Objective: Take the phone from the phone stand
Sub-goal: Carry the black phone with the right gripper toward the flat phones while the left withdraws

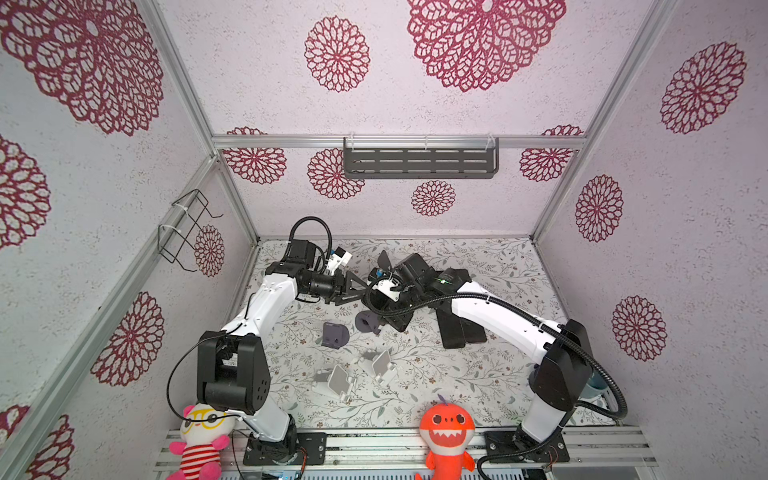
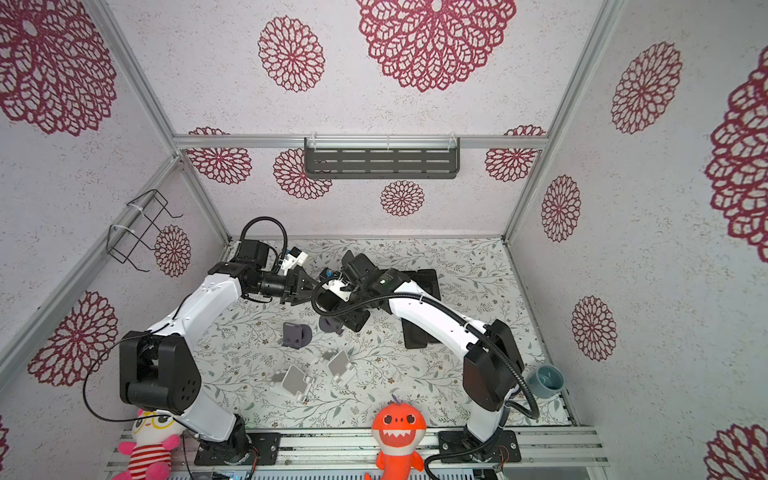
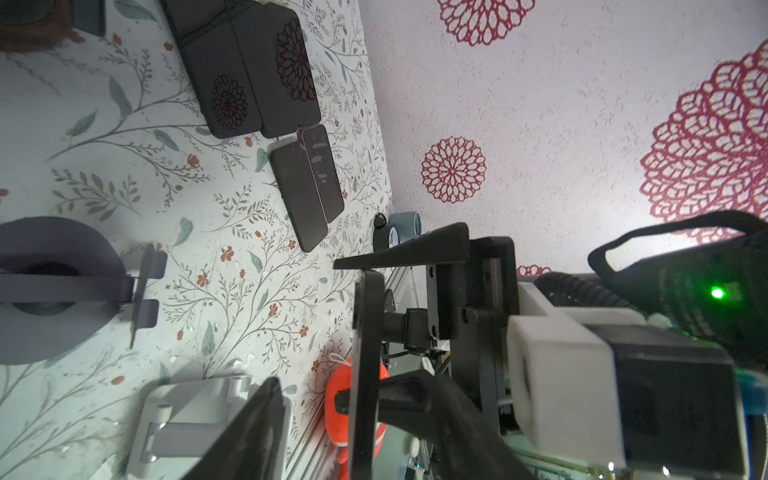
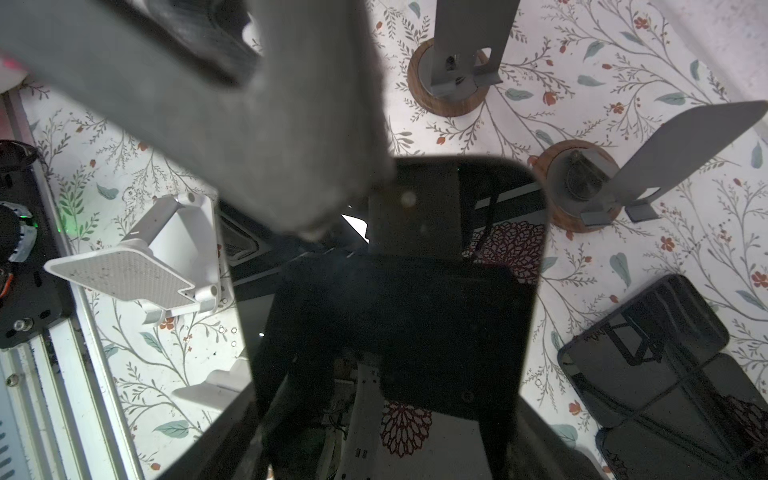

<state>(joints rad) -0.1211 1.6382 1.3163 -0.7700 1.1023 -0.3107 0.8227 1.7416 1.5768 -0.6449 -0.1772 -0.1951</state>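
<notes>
A black phone (image 4: pixel 415 311) hangs above the table, screen toward the right wrist camera. My right gripper (image 4: pixel 386 399) is shut across its width. The left wrist view shows the phone (image 3: pixel 366 332) edge-on, standing between the spread fingers of my left gripper (image 3: pixel 361 419); one finger (image 3: pixel 249 436) is clearly apart from it. In both top views the two grippers meet mid-table, left gripper (image 1: pixel 358 286) and right gripper (image 1: pixel 392 301). A dark grey round phone stand (image 1: pixel 368 322) sits on the table just beside the phone's lower end (image 1: pixel 400 321). The phone touches no stand.
Another dark grey stand (image 1: pixel 334 336) and two white stands (image 1: pixel 338 382) (image 1: pixel 382 364) stand nearer the front. Two wood-based stands (image 4: pixel 449 83) (image 4: pixel 582 187) are further back. Several phones (image 1: pixel 461 332) lie flat to the right. Plush toys (image 1: pixel 446 428) (image 1: pixel 199 440) sit on the front rail, with a blue cup (image 2: pixel 546 380) at right.
</notes>
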